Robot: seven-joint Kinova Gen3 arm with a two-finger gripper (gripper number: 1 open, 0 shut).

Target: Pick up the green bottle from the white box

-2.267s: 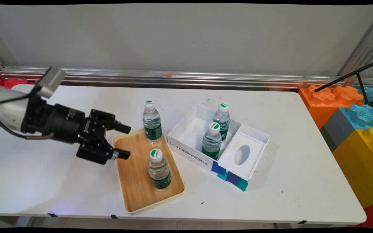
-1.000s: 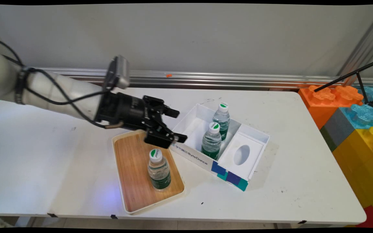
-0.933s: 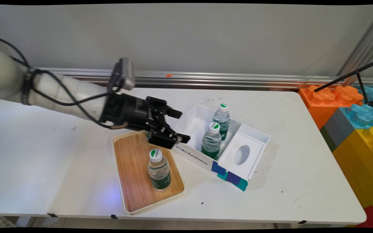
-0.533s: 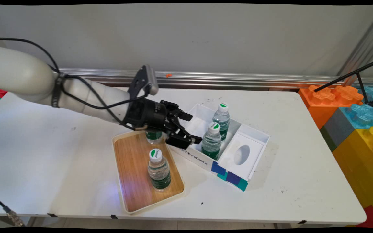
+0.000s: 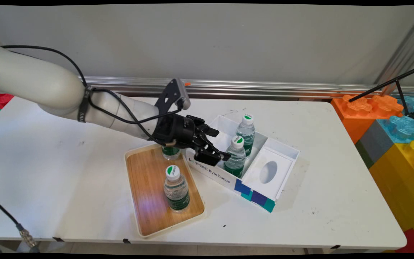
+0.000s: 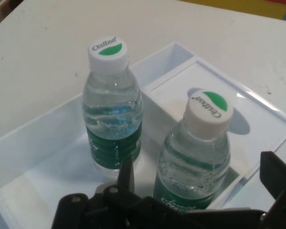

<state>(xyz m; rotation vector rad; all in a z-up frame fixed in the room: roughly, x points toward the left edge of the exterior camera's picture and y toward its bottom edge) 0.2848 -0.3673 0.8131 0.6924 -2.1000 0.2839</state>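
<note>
Because the gripper [image 5: 217, 144] hovers spread inside the white box [image 5: 207, 136], its nearer finger almost at the near bottle [image 5: 235, 156], a sideways nudge could tip that bottle against the far bottle [image 5: 246, 133] by the back wall.

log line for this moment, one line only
gripper: open, empty | nearest: near bottle in white box | beside it: far bottle | wooden tray: two bottles, one part-hidden

White table [image 5: 49, 180], wooden tray [image 5: 149, 201] (near side), white box [image 5: 264, 169] just beside it
</note>
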